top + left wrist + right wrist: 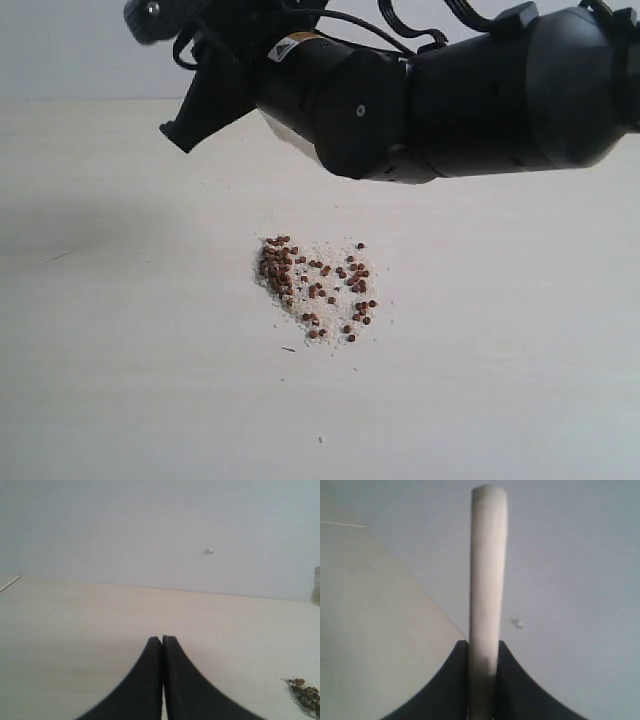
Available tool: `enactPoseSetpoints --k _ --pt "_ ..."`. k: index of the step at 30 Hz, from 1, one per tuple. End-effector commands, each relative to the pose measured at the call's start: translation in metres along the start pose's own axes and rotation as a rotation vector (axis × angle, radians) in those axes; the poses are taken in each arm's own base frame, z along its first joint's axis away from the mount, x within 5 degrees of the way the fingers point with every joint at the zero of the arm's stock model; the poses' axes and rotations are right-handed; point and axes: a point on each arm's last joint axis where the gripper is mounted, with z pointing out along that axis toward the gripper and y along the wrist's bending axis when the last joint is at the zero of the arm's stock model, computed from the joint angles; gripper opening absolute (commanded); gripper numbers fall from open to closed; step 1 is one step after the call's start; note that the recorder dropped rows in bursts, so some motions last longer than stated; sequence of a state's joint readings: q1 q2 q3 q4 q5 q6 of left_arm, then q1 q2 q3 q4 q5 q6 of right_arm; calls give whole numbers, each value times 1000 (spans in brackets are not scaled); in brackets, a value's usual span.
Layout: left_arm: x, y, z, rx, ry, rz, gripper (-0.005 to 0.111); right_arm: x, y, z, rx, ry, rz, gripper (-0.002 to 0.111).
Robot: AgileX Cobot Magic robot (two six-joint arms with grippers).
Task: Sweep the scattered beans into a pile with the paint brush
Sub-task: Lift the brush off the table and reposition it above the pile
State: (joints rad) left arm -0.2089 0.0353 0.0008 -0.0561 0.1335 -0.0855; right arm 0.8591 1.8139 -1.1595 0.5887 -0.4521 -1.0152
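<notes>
Beans: dozens of small reddish-brown pellets in one loose patch near the middle of the table, lying on a dusting of pale crumbs. They are densest at the patch's left edge in the exterior view, where a tight pile has formed; they thin out toward the right and lower side. A few crumbs lie apart, below the patch.

Paint brush: only the pale wooden handle shows, seen in the right wrist view. It stands straight out between the jaws, its rounded end pointing away. Bristles and ferrule are not seen.

Right gripper: clamped on the brush handle, one finger on each side. Its black arm hangs above and behind the beans, clear of the table.

Left gripper: fingers pressed together, holding nothing. It sits well above bare table, with the edge of the bean patch off to one side.

Background: plain pale wall.
</notes>
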Motion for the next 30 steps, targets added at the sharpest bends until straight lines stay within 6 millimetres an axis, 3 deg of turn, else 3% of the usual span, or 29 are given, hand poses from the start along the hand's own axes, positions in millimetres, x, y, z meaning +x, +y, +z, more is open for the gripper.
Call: enactPoseSetpoints --k 1,11,22,26,30 --pt "-1 0 -1 1 -8 -4 0 19 3 11 -138 -34 -125 0" --pt "-1 0 -1 1 -8 -4 0 62 -4 27 -388 -128 -129 0" --pt "-1 0 -1 1 -6 -4 0 87 -65 -1 -684 -339 82 0" --pt "-1 0 -1 1 -6 -4 0 92 -87 -11 -698 -446 125 0" --pt "-1 0 -1 1 -6 -4 0 98 -99 -7 -674 -446 102 0"
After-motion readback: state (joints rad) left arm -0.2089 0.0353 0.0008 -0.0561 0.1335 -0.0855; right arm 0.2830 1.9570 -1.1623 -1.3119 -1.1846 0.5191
